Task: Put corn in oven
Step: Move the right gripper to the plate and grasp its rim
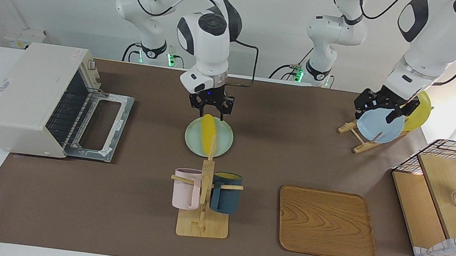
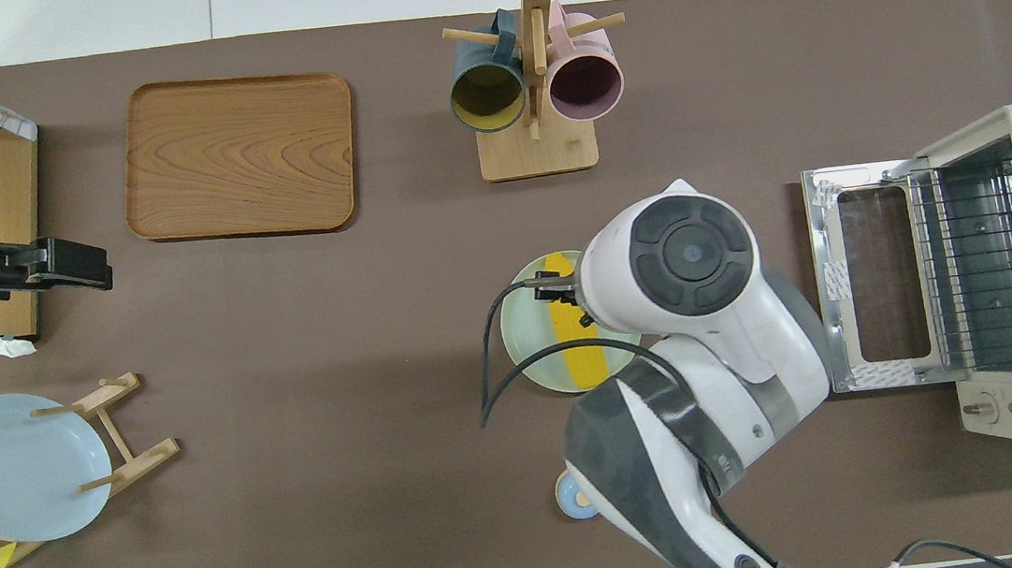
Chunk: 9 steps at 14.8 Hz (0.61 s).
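The yellow corn [image 1: 208, 130] lies on a pale green plate [image 1: 224, 141] at mid-table, nearer to the robots than the mug rack. My right gripper [image 1: 210, 110] hangs open just over the end of the corn that is farther from the robots, with a finger at each side. In the overhead view the right arm covers part of the corn [image 2: 586, 362] and the plate [image 2: 531, 357]. The off-white oven [image 1: 23, 96] stands at the right arm's end of the table with its door [image 1: 100, 124] dropped open and its rack showing [image 2: 984, 271]. My left gripper [image 1: 376, 114] waits near the basket box.
A wooden mug rack [image 1: 205, 195] holds a pink and a dark blue mug. A wooden tray [image 1: 325, 222] lies beside it. A plate rack with a blue plate [image 1: 380, 127] and a yellow plate [image 1: 420, 111], and a wire-and-wood basket box [image 1: 448, 196], stand at the left arm's end.
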{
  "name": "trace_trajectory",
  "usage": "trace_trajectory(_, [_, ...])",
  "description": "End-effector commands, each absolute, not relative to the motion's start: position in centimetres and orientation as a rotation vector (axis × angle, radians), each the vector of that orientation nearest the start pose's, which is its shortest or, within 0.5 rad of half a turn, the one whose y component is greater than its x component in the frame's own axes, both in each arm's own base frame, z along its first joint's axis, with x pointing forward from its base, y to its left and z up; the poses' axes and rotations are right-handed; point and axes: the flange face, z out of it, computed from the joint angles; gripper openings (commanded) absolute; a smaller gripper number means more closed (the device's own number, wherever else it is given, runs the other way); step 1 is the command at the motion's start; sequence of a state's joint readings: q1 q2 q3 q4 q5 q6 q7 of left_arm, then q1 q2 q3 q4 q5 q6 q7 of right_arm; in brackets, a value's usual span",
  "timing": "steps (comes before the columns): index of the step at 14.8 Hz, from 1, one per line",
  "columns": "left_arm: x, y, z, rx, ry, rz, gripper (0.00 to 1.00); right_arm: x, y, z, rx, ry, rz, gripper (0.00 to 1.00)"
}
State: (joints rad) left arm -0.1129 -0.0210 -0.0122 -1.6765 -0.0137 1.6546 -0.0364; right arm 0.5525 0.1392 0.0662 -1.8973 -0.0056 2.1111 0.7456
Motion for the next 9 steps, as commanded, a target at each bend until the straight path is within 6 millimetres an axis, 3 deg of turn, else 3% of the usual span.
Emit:
trace_trajectory(1, [54.8,-6.9,59.5,-3.145,0.161,0.025,1.0,49.3,37.1,40.7,-3.086,0.19,-0.106,0.7])
trace_trajectory(4, [54.9,-6.9,59.6,-3.146,0.158,0.016,1.0,48.3,39.7,36.4,-3.103,0.12,-0.094,0.7])
trace_trajectory(9, [54.8,-7.0,59.5,-3.144,0.161,0.025,1.0,46.7,39.5,32.4,-3.125,0.08,-0.085,0.54])
